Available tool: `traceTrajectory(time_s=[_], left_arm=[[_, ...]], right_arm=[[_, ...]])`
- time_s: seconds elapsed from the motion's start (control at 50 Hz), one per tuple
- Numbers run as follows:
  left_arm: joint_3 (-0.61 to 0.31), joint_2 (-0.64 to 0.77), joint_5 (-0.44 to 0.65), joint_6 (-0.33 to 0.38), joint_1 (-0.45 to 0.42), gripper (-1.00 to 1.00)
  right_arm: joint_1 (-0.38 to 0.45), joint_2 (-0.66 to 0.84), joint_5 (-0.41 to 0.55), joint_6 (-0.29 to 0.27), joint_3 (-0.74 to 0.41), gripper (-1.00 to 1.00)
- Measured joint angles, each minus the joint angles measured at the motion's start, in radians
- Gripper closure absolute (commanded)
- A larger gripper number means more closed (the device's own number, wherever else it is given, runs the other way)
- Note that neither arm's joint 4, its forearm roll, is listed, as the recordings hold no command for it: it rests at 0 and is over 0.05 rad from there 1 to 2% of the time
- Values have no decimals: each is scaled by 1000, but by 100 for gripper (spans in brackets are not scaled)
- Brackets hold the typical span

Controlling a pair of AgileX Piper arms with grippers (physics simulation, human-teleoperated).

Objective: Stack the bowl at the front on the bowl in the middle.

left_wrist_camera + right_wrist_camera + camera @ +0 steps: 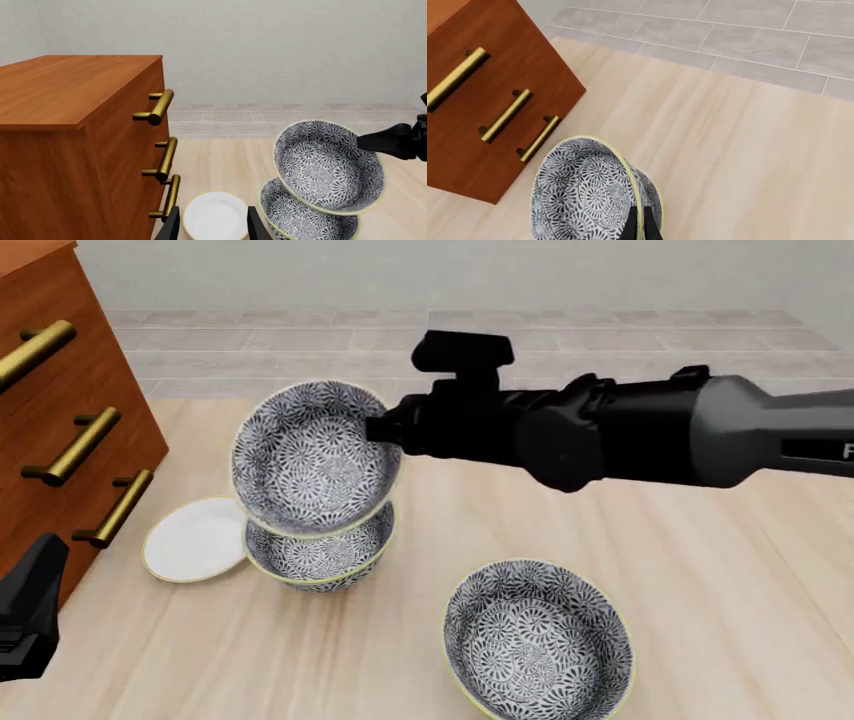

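Observation:
The bowl at the front (pixel 314 455) (pixel 327 165) (pixel 580 195), black-and-white floral with a yellow-green rim, hangs steeply tilted with its opening facing the camera. My right gripper (pixel 380 428) (pixel 640 226) is shut on its right rim. Directly beneath stands the bowl in the middle (pixel 320 558) (pixel 300 222), upright on the table. The tilted bowl's lower edge overlaps its rim, and I cannot tell whether they touch. My left gripper (pixel 212 231) (pixel 27 615) is open and holds nothing, low at the front left by the dresser.
A third floral bowl (pixel 538 640) sits upright at the front right. A flat white plate (pixel 194 538) (pixel 215 215) lies left of the stack. A wooden dresser (pixel 54 390) (pixel 67 125) with brass handles (pixel 160 106) walls off the left side.

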Motion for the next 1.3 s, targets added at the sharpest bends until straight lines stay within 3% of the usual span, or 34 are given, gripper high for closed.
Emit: traceTrajectory(time_s=[1.26,1.28,1.3], left_arm=[[0,0,0,0,0,-100],[0,0,0,0,0,-100],[0,0,0,0,0,-100]], right_arm=[[19,132,-80,2,21,100],[18,134,-80,0,19,-100],[16,136,-79,-1,16,-100]])
